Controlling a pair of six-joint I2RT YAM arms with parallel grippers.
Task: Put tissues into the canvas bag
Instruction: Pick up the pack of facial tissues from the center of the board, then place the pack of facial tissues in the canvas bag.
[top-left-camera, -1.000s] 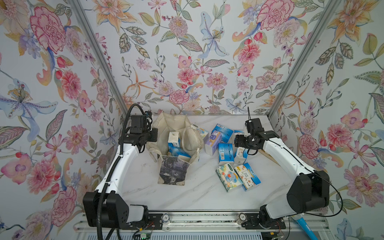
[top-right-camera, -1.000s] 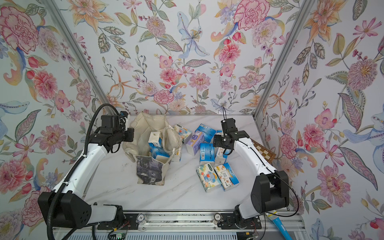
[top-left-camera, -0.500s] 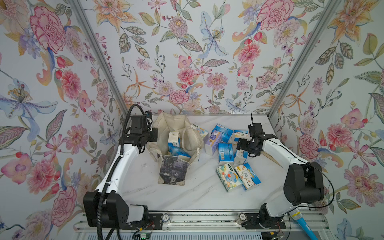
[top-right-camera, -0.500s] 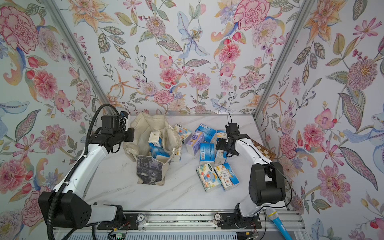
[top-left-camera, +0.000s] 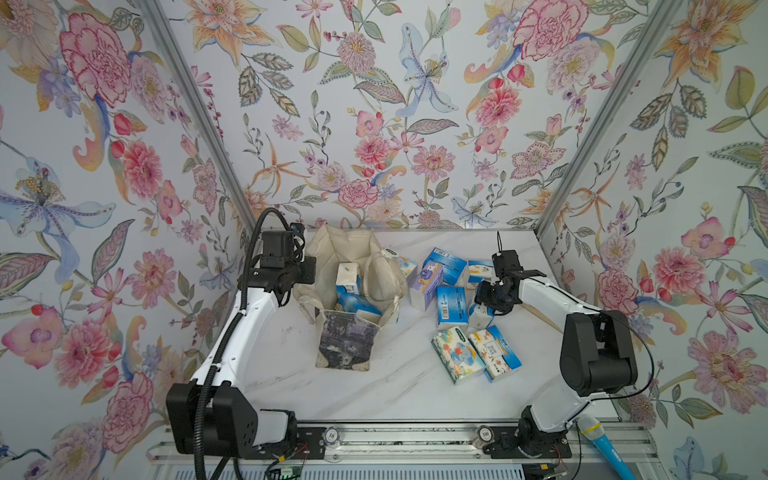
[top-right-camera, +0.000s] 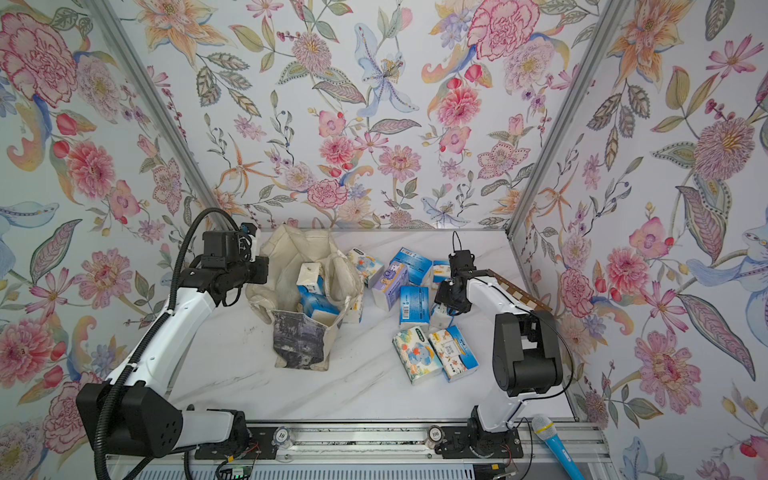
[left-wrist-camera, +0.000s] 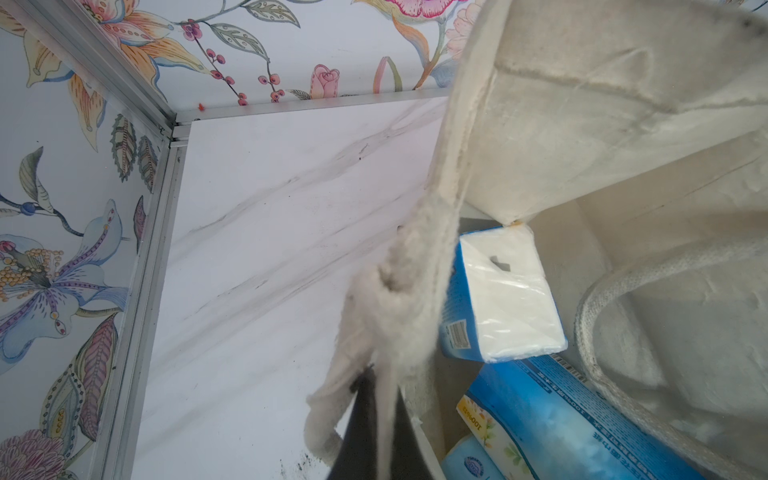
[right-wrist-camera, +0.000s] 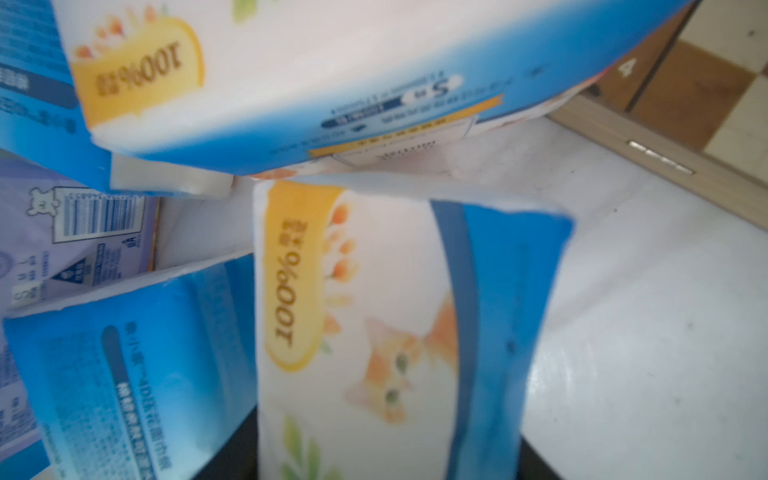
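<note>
The tissues (top-left-camera: 451, 307) are soft, brick-shaped packs in glossy plastic film, mostly blue and white. They lie scattered over the right half of the desk (top-left-camera: 395, 399), from near its back edge to the middle. A lavender pack (top-left-camera: 426, 282) leans among them, and two cartoon-printed packs (top-left-camera: 457, 353) lie side by side nearest the front.

Several more packs sit inside the canvas bag (top-left-camera: 374, 282), one standing on its end (top-left-camera: 347, 274). The bag is slumped cream woven cloth with a rope-like loop handle (left-wrist-camera: 602, 299). It rests toward the back left of the desk with its mouth gaping upward. Its dark grey printed panel (top-left-camera: 347, 340) faces the front edge.

The left claw (left-wrist-camera: 380, 415) is pinched tight on the bag's fuzzy rim, with the fabric bunched between its narrow dark fingers.

The right claw (top-left-camera: 485, 308) is down among the loose packs. Its fingers are closing around both long sides of the cat pack (right-wrist-camera: 365, 332), not yet gripping it.

A brown-and-cream wooden chessboard (top-right-camera: 519, 291) lies flat along the right edge, just beside that arm.
</note>
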